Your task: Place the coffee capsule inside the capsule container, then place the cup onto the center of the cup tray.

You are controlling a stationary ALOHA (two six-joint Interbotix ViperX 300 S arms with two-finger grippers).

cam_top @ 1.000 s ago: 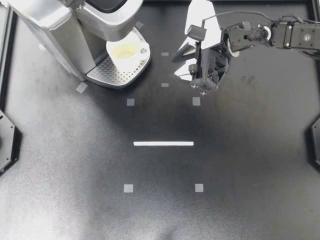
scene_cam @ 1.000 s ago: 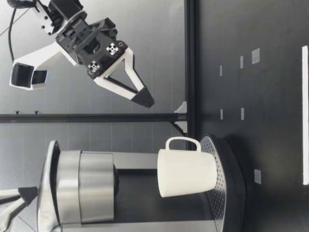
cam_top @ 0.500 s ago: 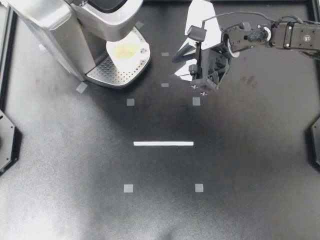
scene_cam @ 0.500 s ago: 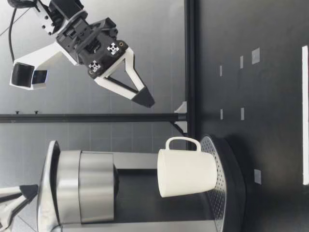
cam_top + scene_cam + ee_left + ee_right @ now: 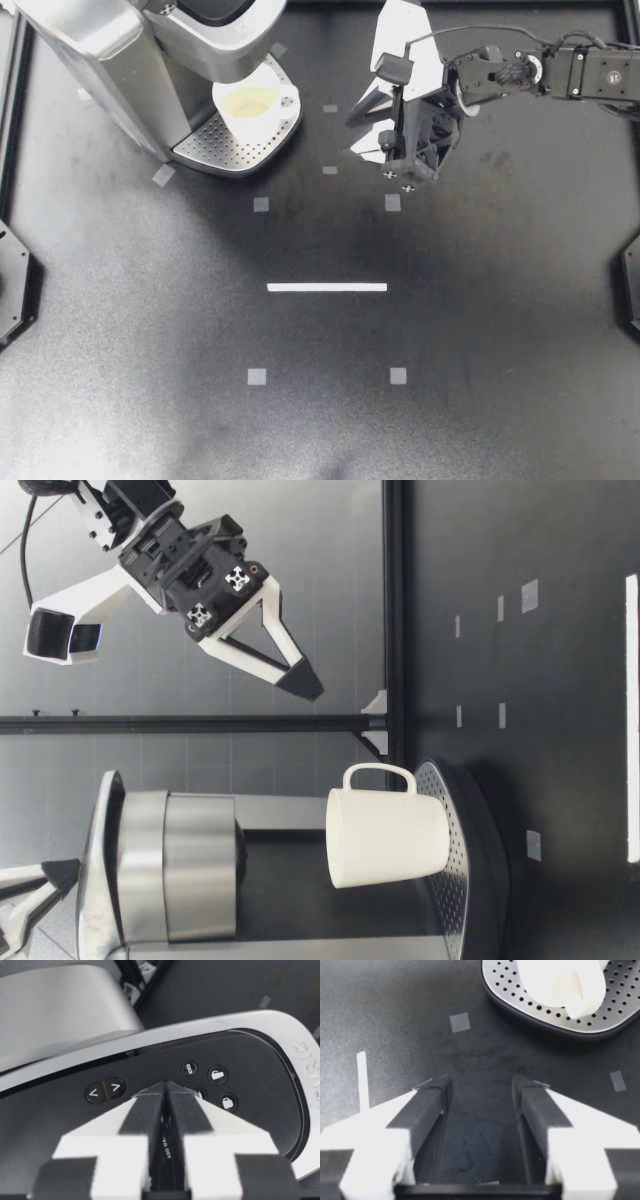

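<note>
A white cup [image 5: 250, 104] stands upright on the perforated cup tray [image 5: 215, 148] under the spout of the silver coffee machine [image 5: 100, 50]. In the low view the cup [image 5: 385, 835] rests on the tray [image 5: 455, 880] with its handle toward my right gripper. My right gripper [image 5: 352, 135] hangs open and empty in the air beside the tray. In its wrist view the right gripper [image 5: 482, 1085] faces bare table, with the cup [image 5: 555, 980] and tray [image 5: 520, 995] ahead. My left gripper [image 5: 165, 1087] is shut, its tips over the machine's black button panel [image 5: 105, 1110]. No capsule shows.
Small grey tape squares [image 5: 261, 204] and a white tape line [image 5: 327, 287] mark the black table. The machine fills the back left corner. A black frame rail [image 5: 395, 610] runs along the table's far edge.
My right gripper has not moved. The cup and the machine have not moved.
</note>
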